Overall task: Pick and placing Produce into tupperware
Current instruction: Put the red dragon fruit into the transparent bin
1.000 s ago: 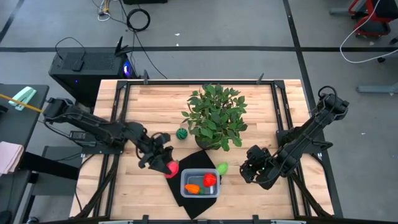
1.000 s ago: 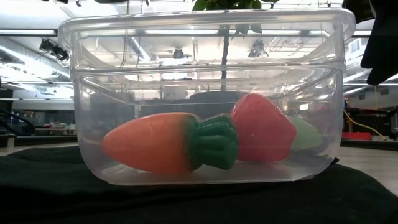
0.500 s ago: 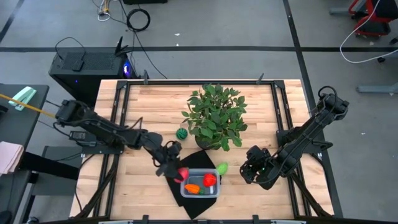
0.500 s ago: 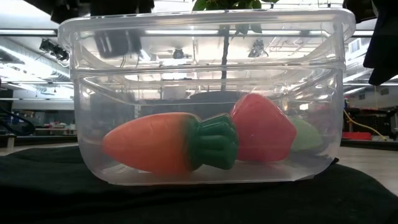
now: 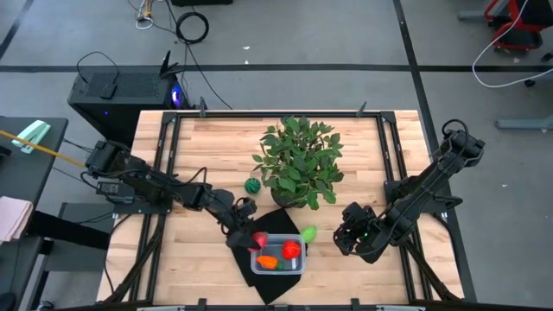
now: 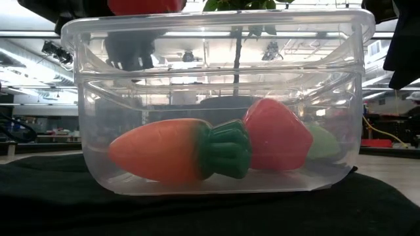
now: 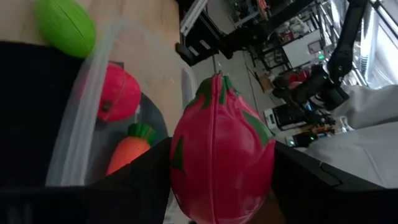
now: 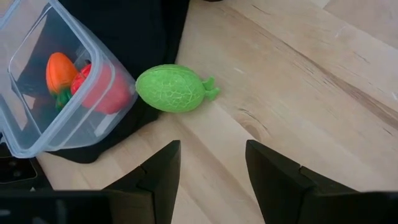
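The clear tupperware point(image 5: 278, 256) stands on a black mat point(image 5: 270, 223) near the table's front edge. In it lie an orange carrot point(image 6: 164, 151) and a red strawberry point(image 6: 275, 134). My left gripper point(image 5: 253, 238) is shut on a pink-red fruit with green scales point(image 7: 221, 155), just above the tub's left rim point(image 6: 85, 26). A light green piece point(image 8: 171, 88) lies on the wood beside the tub's right side. A dark green striped ball point(image 5: 251, 185) rests on the table left of the plant. My right gripper point(image 8: 211, 168) hovers open, right of the green piece. My left gripper pinches the pink-red fruit by its two opposite sides point(image 7: 180, 168) between its two fingers point(image 7: 146, 180). The fingers come from the table's left, close to level and slanting slightly down. The fruit is lifted clear, over the tub's left rim, its green-tipped end pointing away from the gripper.
A big leafy potted plant point(image 5: 298, 162) stands behind the tub, mid-table. Black metal frame rails point(image 5: 390, 173) run along the table's sides. Bare wood lies left of the mat and between the tub and my right gripper.
My left gripper has carried the pink-red fruit toward the table's right edge and downward, from beside the mat to the tub's left rim. In the low view the fruit now shows above the rim. The tub and its contents have stayed put.
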### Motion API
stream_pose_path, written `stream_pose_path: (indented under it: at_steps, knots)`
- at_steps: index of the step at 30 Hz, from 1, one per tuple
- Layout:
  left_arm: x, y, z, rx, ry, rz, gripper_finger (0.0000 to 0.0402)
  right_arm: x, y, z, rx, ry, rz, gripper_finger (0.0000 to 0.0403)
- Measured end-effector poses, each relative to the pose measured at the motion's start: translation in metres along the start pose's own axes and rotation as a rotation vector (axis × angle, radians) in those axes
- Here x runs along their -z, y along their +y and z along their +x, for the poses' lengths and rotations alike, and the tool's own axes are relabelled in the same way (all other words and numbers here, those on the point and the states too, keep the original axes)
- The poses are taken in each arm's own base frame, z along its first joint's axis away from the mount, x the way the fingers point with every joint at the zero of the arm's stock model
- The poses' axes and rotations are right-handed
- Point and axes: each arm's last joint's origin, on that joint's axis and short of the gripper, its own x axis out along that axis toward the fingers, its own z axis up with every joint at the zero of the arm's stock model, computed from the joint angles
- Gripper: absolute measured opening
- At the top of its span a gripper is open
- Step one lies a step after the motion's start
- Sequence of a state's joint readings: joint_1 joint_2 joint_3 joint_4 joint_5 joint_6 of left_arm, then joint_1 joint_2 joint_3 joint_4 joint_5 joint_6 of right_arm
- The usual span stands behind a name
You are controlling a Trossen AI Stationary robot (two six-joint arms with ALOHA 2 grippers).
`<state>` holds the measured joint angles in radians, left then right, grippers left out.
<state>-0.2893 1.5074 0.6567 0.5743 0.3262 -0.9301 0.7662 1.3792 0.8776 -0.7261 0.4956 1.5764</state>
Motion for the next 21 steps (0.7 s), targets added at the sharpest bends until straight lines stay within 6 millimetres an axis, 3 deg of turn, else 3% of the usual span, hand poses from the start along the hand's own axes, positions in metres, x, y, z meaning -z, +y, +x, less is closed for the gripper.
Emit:
stream_pose_path:
  at_steps: [12,21]
  knots:
    - [-0.002,0.002,0.000,-0.022,-0.025,0.028,0.0239,0.000,0.000,0.000,-0.001,0.004,0.002,0.0187]
    - [0.004,0.016,0.010,-0.065,-0.004,0.070,0.0238,0.000,0.000,0.000,-0.002,0.004,0.009,0.0187]
